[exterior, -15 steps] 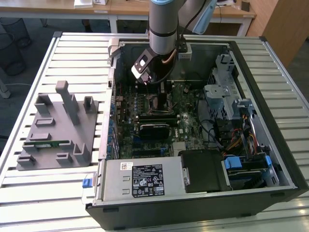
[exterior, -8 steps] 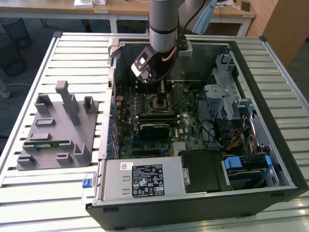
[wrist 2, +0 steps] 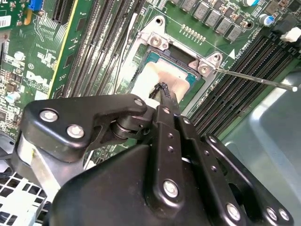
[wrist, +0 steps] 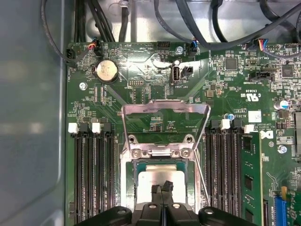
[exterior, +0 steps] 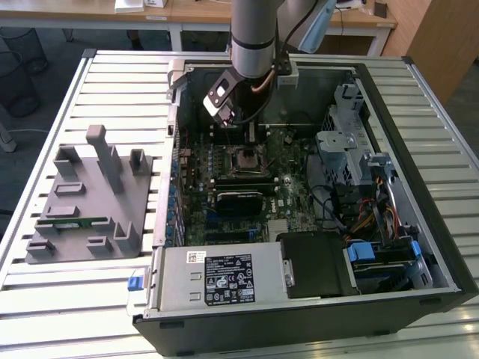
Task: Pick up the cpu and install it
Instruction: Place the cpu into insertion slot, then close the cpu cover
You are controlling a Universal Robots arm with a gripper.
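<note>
In the exterior view, the grey robot arm is reaching into an open black desktop computer case lying on a pale slatted metal table. A grey plastic fixture is sitting at nine o'clock from the case, and office desks are standing at twelve o'clock.

In the second wrist view, the small flat square cpu with a pale silver metal top is lying in the socket of the green motherboard. The black gripper is hanging at its lid, fingertips pressed together, pinching nothing.

In the first wrist view, the silver hinged socket frame is standing open.

The chip is probably light, stiff, slick-topped and delicate underneath, so opposite edges are looking safest to hold.
</note>
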